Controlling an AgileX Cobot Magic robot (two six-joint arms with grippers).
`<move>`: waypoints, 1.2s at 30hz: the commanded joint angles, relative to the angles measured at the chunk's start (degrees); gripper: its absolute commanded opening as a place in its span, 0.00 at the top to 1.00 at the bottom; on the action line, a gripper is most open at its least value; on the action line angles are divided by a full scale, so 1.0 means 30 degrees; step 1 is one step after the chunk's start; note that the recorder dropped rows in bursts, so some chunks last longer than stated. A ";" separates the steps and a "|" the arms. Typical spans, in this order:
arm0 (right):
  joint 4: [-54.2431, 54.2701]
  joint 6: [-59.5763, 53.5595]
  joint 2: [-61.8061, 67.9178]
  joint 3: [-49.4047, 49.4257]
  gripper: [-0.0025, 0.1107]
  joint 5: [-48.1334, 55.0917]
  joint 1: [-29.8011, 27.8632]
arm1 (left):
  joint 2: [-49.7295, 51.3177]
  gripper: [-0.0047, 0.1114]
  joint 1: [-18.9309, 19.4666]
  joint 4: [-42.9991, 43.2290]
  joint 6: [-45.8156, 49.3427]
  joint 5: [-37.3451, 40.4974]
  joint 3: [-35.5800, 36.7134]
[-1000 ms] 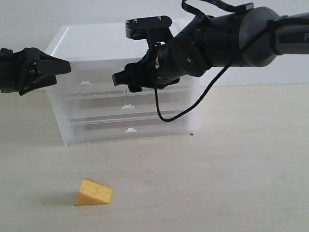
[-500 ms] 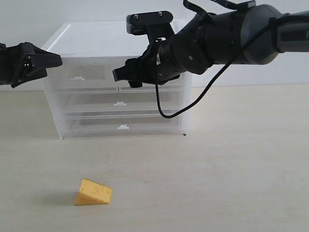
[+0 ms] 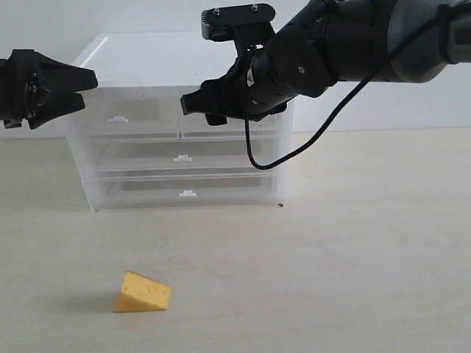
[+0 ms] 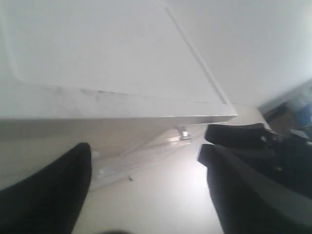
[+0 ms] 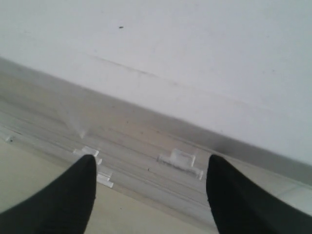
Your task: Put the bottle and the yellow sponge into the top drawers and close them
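Note:
The yellow sponge (image 3: 142,293), an orange-yellow wedge, lies on the table near the front left, far from both grippers. The bottle is out of view. The top drawers (image 3: 125,118) sit flush in the translucent cabinet (image 3: 184,55). My left gripper (image 3: 87,90) (image 4: 146,170) hovers open and empty at the cabinet's upper left corner. My right gripper (image 3: 197,109) (image 5: 151,165) is open and empty in front of the right top drawer (image 3: 221,129). That drawer's white pull tab (image 5: 179,162) shows between its fingers.
Two full-width drawers (image 3: 184,158) fill the cabinet below, each with a small tab. A black cable (image 3: 254,158) loops down from the right arm across the cabinet front. Bare tabletop (image 3: 353,257) stretches right of the sponge.
The cabinet has gone from skewed to square and a little further back. My right gripper rose slightly to the right; my left gripper pulled back left and lifted.

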 commanded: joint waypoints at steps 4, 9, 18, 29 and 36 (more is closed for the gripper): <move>-0.0045 0.0206 -0.0226 -0.0125 0.45 -0.0197 -0.0174 | -0.0129 0.42 0.0000 -0.0167 -0.2205 -0.0820 0.0997; -0.0045 0.0206 -0.0226 -0.0125 0.45 -0.0076 -0.0174 | -0.0043 0.42 0.0000 -0.0027 -0.2147 -0.0180 0.1706; -0.0120 0.0835 -0.0191 -0.0125 0.45 -0.0486 -0.0174 | 0.1482 0.42 0.0000 -0.1069 -0.2147 0.0009 0.1706; -0.0427 0.0929 0.0159 -0.0125 0.45 -0.0885 -0.0174 | 0.1886 0.42 0.0000 -0.1403 -0.1687 0.0072 0.1706; -0.0904 0.0983 0.0159 -0.0125 0.45 -0.1127 -0.0174 | 0.1886 0.42 -0.0077 -0.1470 -0.1687 0.0028 0.1706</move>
